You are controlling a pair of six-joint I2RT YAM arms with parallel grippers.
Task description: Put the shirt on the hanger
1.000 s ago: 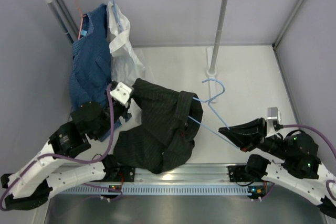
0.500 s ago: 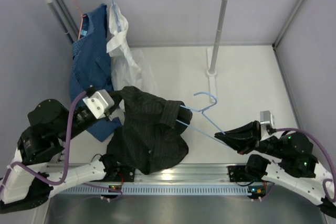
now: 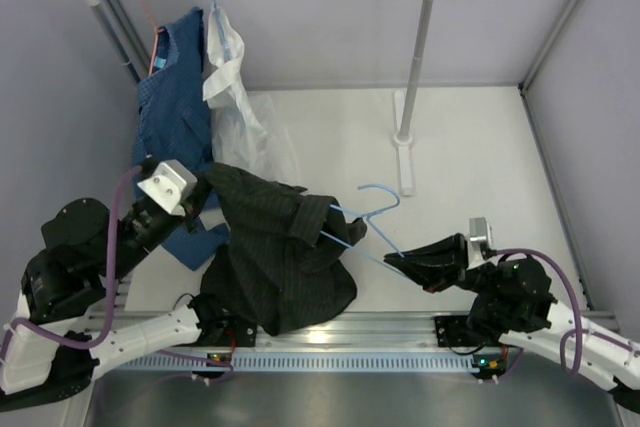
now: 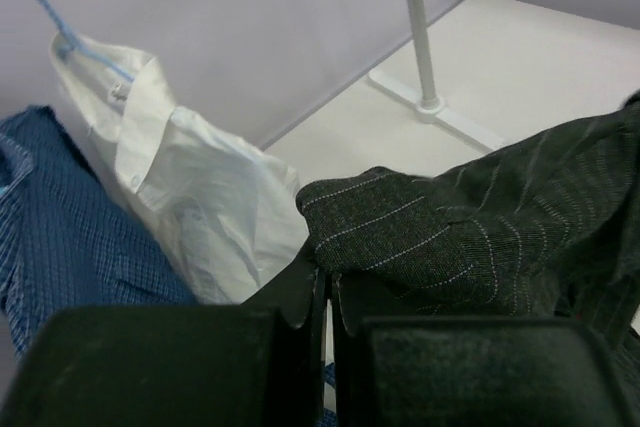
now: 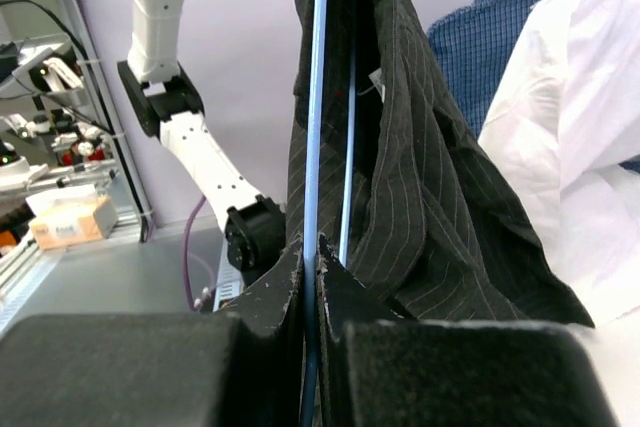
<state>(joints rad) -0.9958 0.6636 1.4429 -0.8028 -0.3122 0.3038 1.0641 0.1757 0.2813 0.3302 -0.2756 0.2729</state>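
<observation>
Three hanger (image 3: 384, 236) hooks, overhead view.

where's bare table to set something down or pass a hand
Bare table lies between the white shirt and the rack's right post, and again from that post to the right wall. The front left and middle are crowded: black shirt, blue garment, hanger.

The overhead camera looks down from 6 o'clock. The left wrist camera (image 3: 167, 187) faces 2 o'clock, the right wrist camera (image 3: 480, 232) 9 o'clock along the thin light-blue wire hanger (image 5: 318, 97). Both wrist views are close, and all three views share the black pinstriped cloth shirt (image 3: 275, 257).
</observation>
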